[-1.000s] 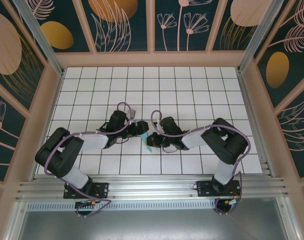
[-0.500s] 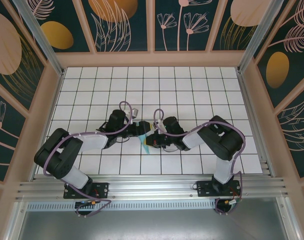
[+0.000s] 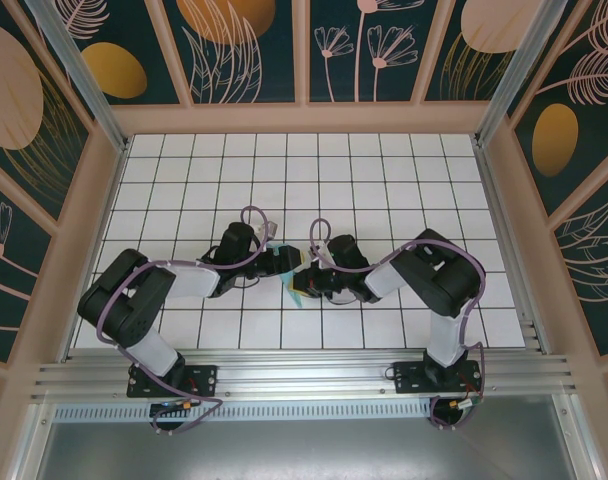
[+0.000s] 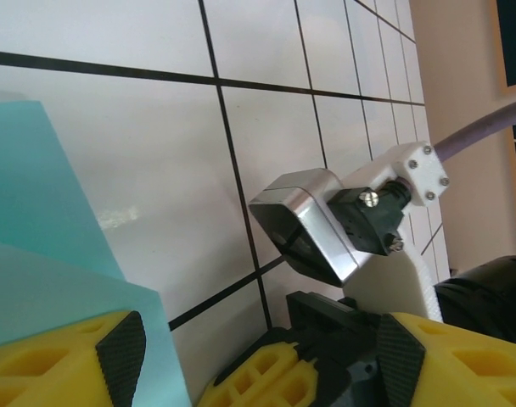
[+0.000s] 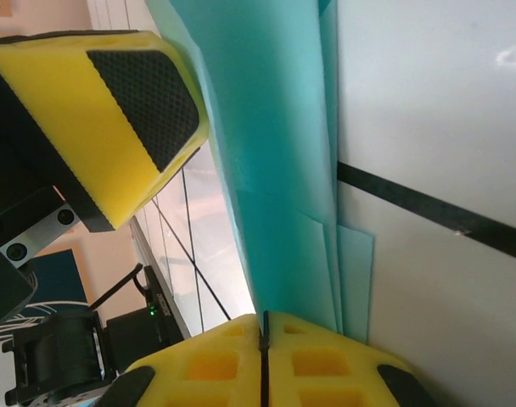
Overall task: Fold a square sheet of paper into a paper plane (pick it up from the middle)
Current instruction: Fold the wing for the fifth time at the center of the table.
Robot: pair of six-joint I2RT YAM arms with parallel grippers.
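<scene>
The paper plane [image 5: 275, 170] is a slim fold of light turquoise paper with several layers, lying along the white tiles. Its near end meets the seam between the yellow fingers of my right gripper [image 5: 262, 326], which is shut on it. In the top view the paper plane [image 3: 298, 289] shows as a small strip just below my right gripper [image 3: 306, 275]. My left gripper [image 4: 262, 356] stands open, its black pads [image 4: 122, 352] far apart. The paper plane [image 4: 37, 229] lies by its left finger, and the right gripper's fingers sit between its jaws. My left gripper [image 3: 284, 262] faces the right one.
The right arm's wrist camera [image 4: 313, 225] sits close in front of the left gripper. The tiled floor [image 3: 384, 180] stretches behind the arms to the wooden frame [image 3: 304, 118]. A metal rail [image 3: 304, 375] runs along the near edge.
Both grippers have stayed close together in the middle. The left arm has barely moved, and the right arm's elbow has shifted left. The paper stays at the right gripper.
</scene>
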